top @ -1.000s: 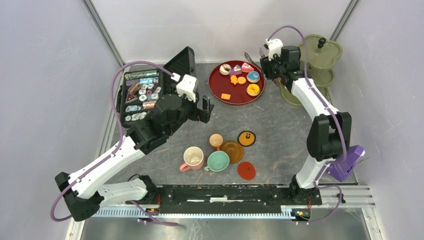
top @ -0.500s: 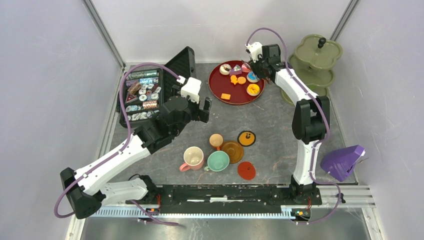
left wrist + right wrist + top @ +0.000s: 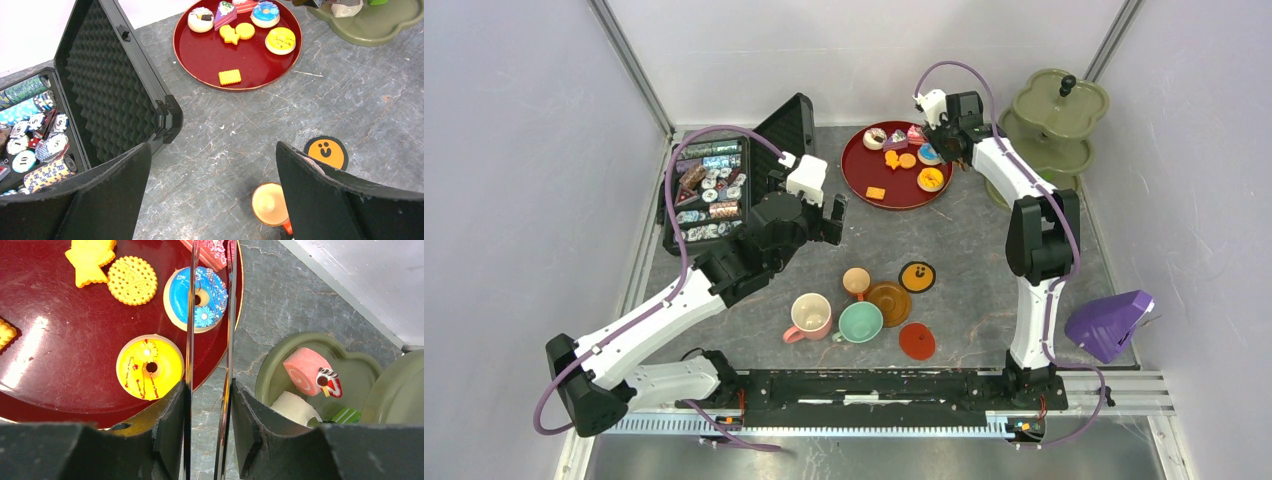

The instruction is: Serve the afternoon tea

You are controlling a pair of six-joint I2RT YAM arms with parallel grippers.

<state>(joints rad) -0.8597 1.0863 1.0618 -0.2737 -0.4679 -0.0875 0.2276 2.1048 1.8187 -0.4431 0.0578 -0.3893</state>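
The red tray (image 3: pixel 856 168) holds several toy pastries, among them a blue donut (image 3: pixel 196 299) and a yellow donut (image 3: pixel 149 367). My right gripper (image 3: pixel 210 390) is shut on the thin metal tongs (image 3: pixel 190 315), whose blades reach over the tray's right rim beside the blue donut. A pink roll (image 3: pixel 306 371) and a white roll (image 3: pixel 296 410) lie on the green tiered stand (image 3: pixel 1054 120). My left gripper (image 3: pixel 212 195) is open and empty above the table, near the small orange cup (image 3: pixel 270 204). The pink cup (image 3: pixel 810 315) and the mint cup (image 3: pixel 860 321) stand nearer the front.
An open black case (image 3: pixel 709 190) of poker chips lies at the left. A brown saucer (image 3: pixel 889 303), a red saucer (image 3: pixel 916 341) and an orange smiley saucer (image 3: pixel 917 276) lie by the cups. A purple object (image 3: pixel 1109 325) sits at the right edge.
My right gripper has come down with the tongs at the tray's right rim. The left arm has shifted only slightly.
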